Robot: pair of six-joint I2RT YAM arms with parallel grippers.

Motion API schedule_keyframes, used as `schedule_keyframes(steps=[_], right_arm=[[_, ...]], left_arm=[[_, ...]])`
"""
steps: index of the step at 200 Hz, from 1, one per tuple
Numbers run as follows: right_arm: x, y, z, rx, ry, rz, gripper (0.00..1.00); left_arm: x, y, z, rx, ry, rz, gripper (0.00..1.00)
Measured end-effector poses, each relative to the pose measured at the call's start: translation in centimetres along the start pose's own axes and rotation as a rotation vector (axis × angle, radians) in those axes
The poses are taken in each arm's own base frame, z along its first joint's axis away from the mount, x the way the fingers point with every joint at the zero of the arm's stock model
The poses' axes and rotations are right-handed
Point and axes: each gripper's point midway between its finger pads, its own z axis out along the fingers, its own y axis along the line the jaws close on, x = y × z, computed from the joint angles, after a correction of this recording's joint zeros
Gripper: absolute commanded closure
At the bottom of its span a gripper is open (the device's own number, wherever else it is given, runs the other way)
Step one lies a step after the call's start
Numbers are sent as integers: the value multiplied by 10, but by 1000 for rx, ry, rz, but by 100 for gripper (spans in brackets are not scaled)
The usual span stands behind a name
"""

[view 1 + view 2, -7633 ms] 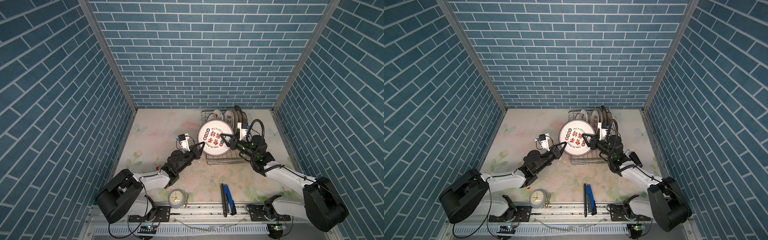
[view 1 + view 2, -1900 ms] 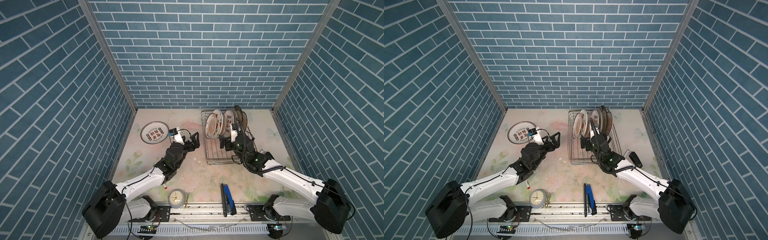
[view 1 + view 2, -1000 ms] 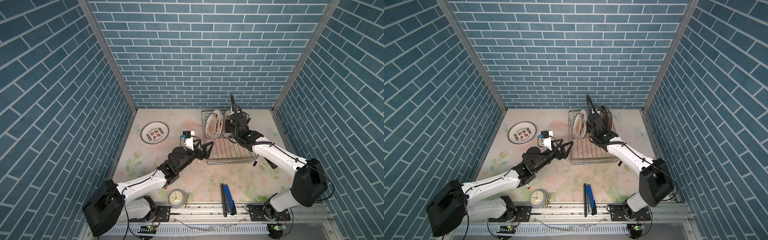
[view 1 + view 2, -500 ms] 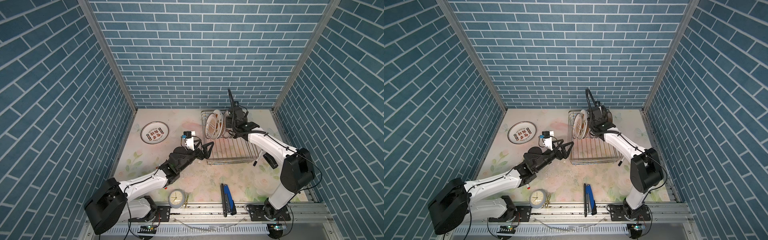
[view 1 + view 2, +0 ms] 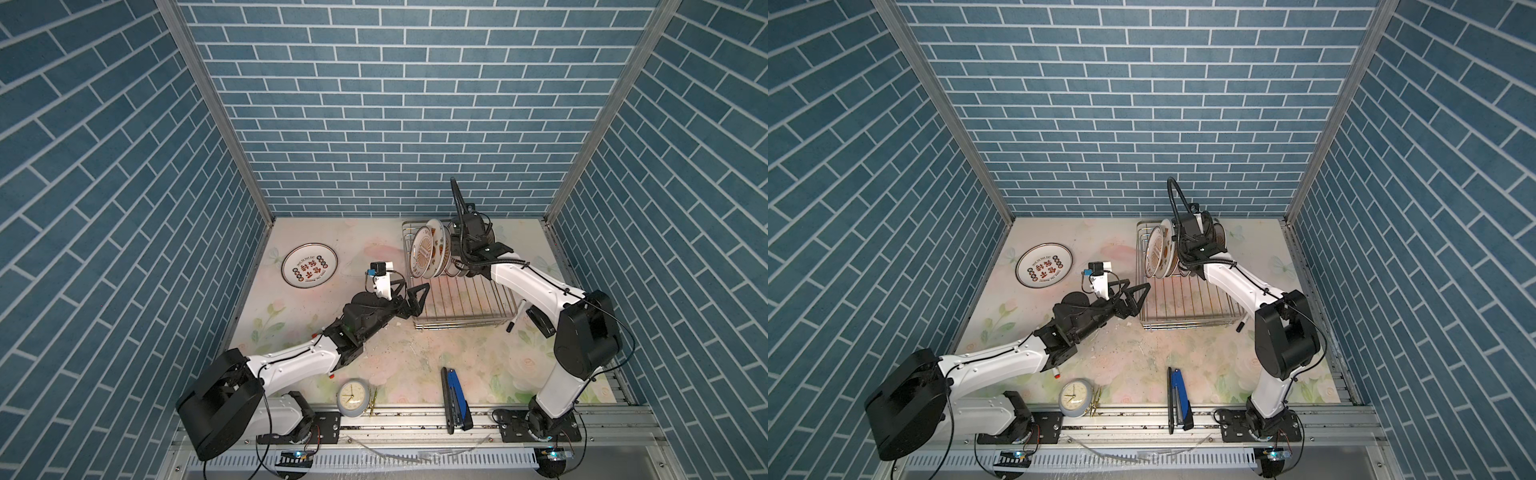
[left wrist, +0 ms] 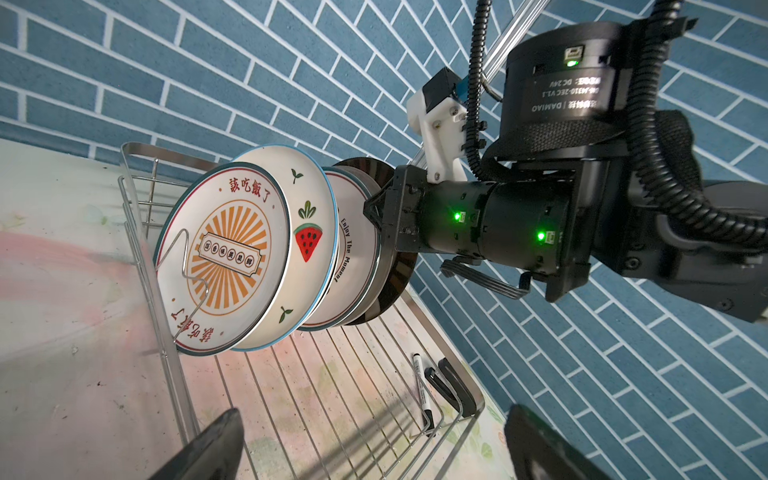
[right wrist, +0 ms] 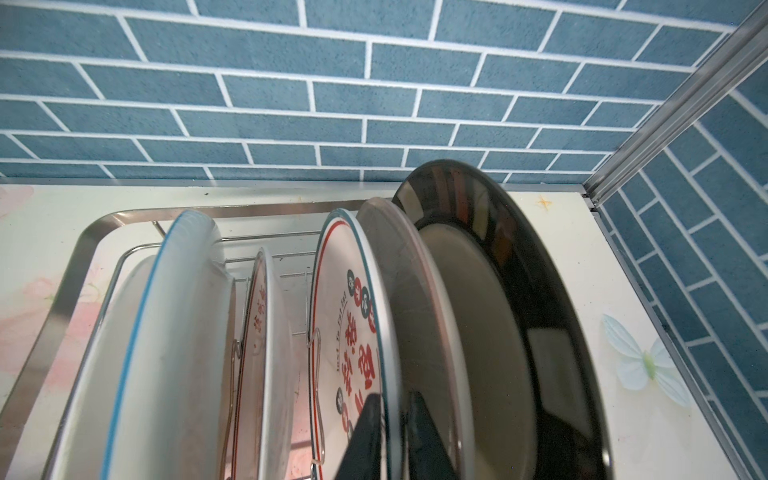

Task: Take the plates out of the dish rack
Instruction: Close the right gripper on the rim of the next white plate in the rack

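Several plates point(image 5: 430, 253) point(image 5: 1160, 253) stand on edge at the back of the wire dish rack point(image 5: 465, 323) point(image 5: 1187, 325). My right gripper point(image 5: 457, 254) point(image 7: 392, 432) reaches down from above among them. Its two fingers are still a little open around the rim of the white plate with red characters point(image 7: 349, 316), which stands between a sunburst plate point(image 6: 224, 257) and a dark glossy plate point(image 7: 519, 270). Another plate point(image 5: 309, 271) point(image 5: 1044, 266) lies flat on the table at the left. My left gripper point(image 5: 409, 297) point(image 6: 370, 453) is open and holds nothing, at the rack's front left corner.
A small clock point(image 5: 352, 397) and a blue and black stapler point(image 5: 455, 395) lie near the front rail. A marker point(image 5: 515, 318) and a black object point(image 5: 540, 322) lie at the rack's front right corner. Brick walls close in three sides.
My right gripper has partly closed around the plate's rim, and its arm has moved a good way toward the rack's back. The left arm has hardly moved.
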Motion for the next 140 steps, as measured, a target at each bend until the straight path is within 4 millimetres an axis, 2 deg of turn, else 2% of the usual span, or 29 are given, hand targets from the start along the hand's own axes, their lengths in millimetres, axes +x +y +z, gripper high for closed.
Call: schedule_keyframes(steps=[58,108,140], right_arm=[[6,5,14,27,19,-18,84],[6,7,18,33,26,-23,86],[8,8,20,39,33,-22,85]], left_arm=[[-3,0,1,-13,-3,14,0],[-4,3,-3,-39,3,30,0],[-12,2,-8,-48,-20,37,0]])
